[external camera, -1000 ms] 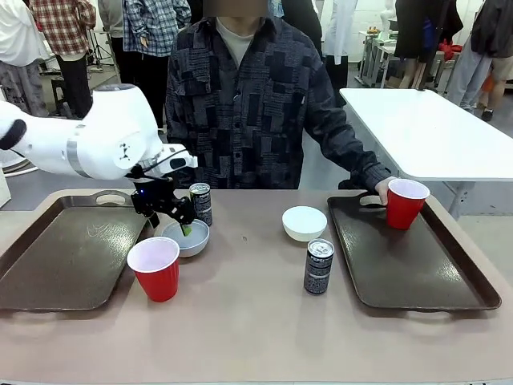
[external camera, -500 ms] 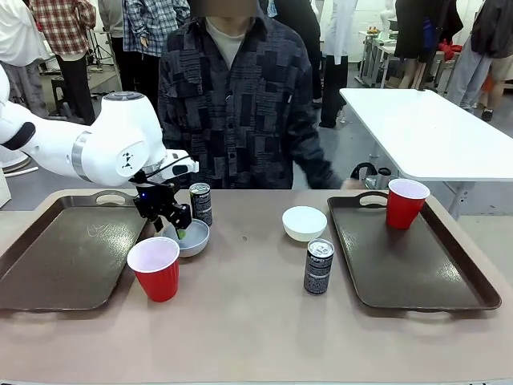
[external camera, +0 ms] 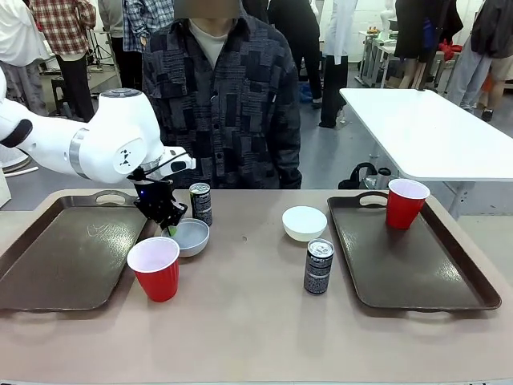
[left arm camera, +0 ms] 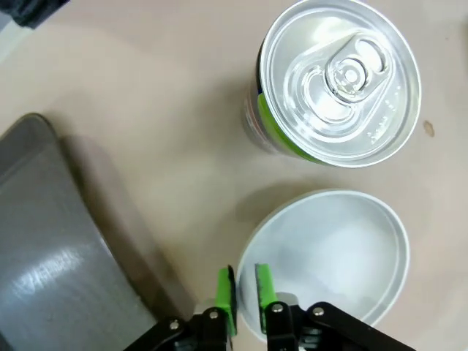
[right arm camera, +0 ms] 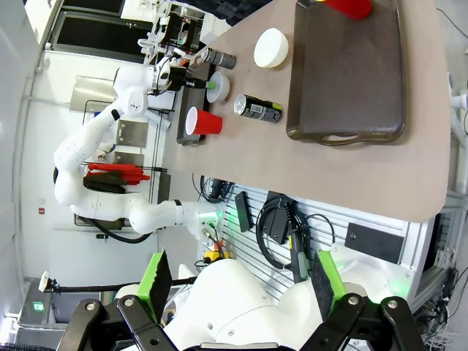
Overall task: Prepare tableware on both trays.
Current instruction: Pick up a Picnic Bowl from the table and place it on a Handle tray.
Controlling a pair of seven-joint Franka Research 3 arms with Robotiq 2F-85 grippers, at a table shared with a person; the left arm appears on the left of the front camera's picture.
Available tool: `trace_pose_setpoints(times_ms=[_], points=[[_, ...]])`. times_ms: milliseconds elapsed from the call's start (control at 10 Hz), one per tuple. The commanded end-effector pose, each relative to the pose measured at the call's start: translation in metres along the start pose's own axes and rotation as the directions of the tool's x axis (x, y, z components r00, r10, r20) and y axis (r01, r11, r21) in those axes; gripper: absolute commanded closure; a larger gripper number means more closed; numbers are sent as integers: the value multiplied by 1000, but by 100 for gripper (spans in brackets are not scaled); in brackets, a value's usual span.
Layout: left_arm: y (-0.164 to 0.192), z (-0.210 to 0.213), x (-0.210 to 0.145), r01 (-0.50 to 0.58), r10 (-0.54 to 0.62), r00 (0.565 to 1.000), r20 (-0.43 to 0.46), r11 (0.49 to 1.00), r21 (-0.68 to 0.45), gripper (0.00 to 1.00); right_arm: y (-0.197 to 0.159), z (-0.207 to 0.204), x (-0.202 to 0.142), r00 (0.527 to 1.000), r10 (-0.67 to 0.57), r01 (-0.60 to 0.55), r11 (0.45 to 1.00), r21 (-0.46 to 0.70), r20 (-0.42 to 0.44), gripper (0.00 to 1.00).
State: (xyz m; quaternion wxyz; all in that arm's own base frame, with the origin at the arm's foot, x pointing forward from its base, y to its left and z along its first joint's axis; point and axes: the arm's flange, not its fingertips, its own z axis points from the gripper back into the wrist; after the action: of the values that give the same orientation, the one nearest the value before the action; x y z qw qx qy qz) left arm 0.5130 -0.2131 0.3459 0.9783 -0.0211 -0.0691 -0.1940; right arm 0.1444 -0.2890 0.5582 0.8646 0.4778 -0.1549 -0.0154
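Note:
My left gripper (external camera: 170, 228) (left arm camera: 244, 292) is closing around the left rim of a small white bowl (external camera: 191, 236) (left arm camera: 336, 248), one green pad inside and one outside. The bowl rests on the table beside the left tray (external camera: 64, 257), with a dark can (external camera: 200, 203) (left arm camera: 340, 80) just behind it and a red cup (external camera: 156, 267) in front. A second bowl (external camera: 304, 223) and can (external camera: 318, 266) stand mid-table. The other red cup (external camera: 405, 202) stands on the right tray (external camera: 425, 273). My right gripper (right arm camera: 241, 281) hangs open, high and far from the table.
A person stands at the far side of the table with both hands off it. The left tray's raised rim (left arm camera: 51, 248) lies close beside my left fingers. A white table (external camera: 425, 128) stands at the back right.
The person's hand has let go of the red cup on the right tray and drawn back. My left gripper has shifted slightly left onto the bowl's rim and begun to close.

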Motion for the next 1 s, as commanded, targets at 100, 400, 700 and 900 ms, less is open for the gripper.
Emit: trace_pose_setpoints(times_ms=[100, 400, 700, 900], points=[[-4, 9, 3, -37, 38, 999, -14, 998, 43, 100, 2, 2, 0, 1000, 18, -18, 1000, 24, 14, 0], [-13, 39, -8, -34, 37, 997, -75, 999, 34, 100, 2, 2, 0, 1000, 18, -18, 1000, 24, 14, 0], [-27, 121, -34, -29, 29, 999, 24, 999, -20, 100, 2, 2, 0, 1000, 18, -18, 1000, 24, 14, 0], [-28, 153, -39, -50, 52, 995, 85, 998, -27, 100, 2, 2, 0, 1000, 18, -18, 1000, 24, 14, 0]])
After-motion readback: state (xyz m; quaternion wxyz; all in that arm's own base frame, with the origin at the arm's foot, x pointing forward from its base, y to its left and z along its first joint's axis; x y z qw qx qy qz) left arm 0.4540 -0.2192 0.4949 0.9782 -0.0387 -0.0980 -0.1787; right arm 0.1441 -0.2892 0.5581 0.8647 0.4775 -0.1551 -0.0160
